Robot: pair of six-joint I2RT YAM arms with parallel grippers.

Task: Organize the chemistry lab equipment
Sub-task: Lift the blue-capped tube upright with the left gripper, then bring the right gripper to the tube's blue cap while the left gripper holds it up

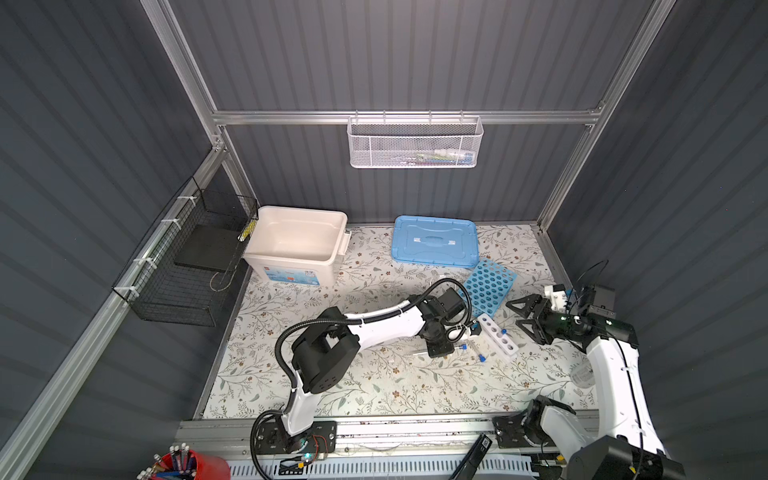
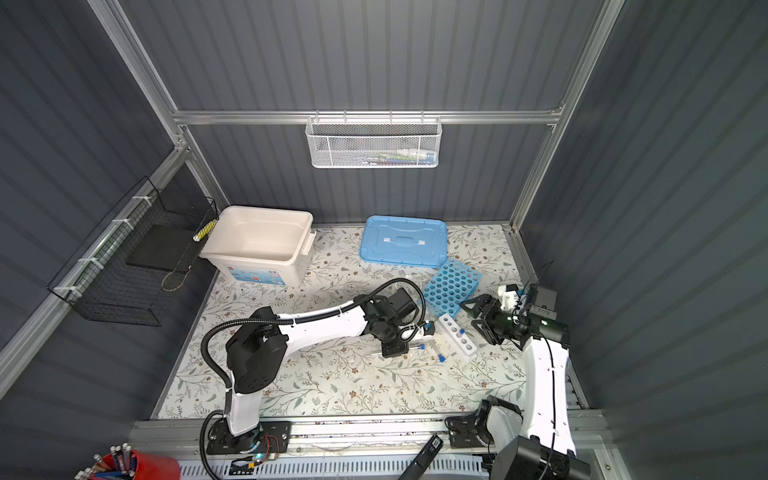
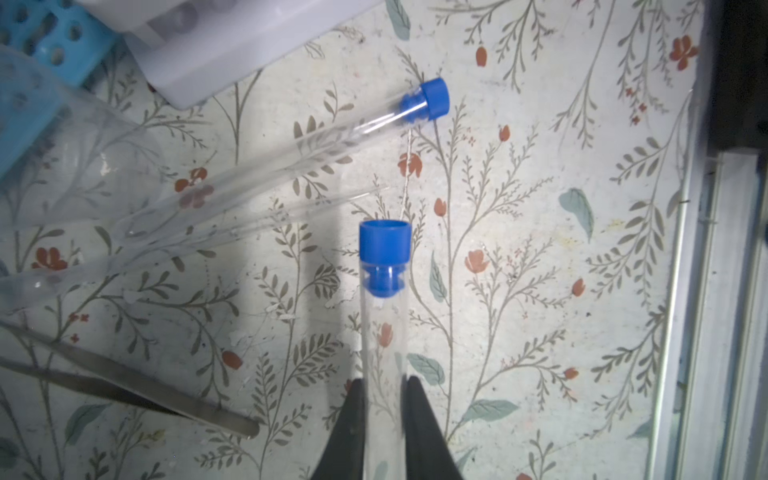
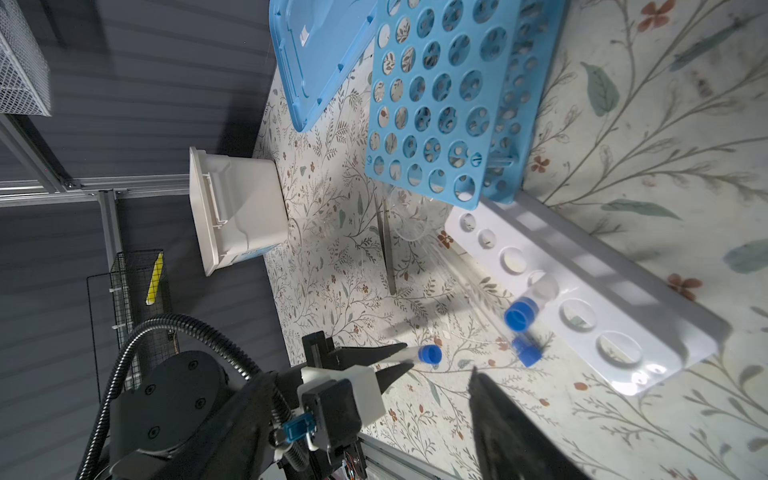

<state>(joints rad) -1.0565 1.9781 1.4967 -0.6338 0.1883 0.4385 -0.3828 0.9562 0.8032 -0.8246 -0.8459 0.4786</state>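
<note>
L gripper (image 3: 384, 382) clenched on capped tube (image 3: 382, 324); in a top view, tube axis 9–3 o'clock, cap toward 3. White rack (image 1: 498, 334) just beside, 3 o'clock. R gripper (image 1: 516, 314) released, beyond rack; L nearer.

Perhaps three blue-capped tubes (image 3: 274, 164) beside white rack (image 4: 598, 328)

Three blue-capped tubes: the gripped tube (image 3: 383, 332) between the left fingers (image 3: 424, 428), the loose tube (image 3: 282, 162) lying just beyond their tips, and the racked tube (image 4: 519, 316) standing farther off in the white rack (image 4: 648, 320). Two racks: that six-holed white rack and one blue many-holed rack (image 4: 434, 106). One pair of tweezers (image 3: 124, 386) beside the fingers. One white bin (image 1: 297, 245), one blue lid (image 1: 434, 241). The clear glassware is too faint to count.
</note>
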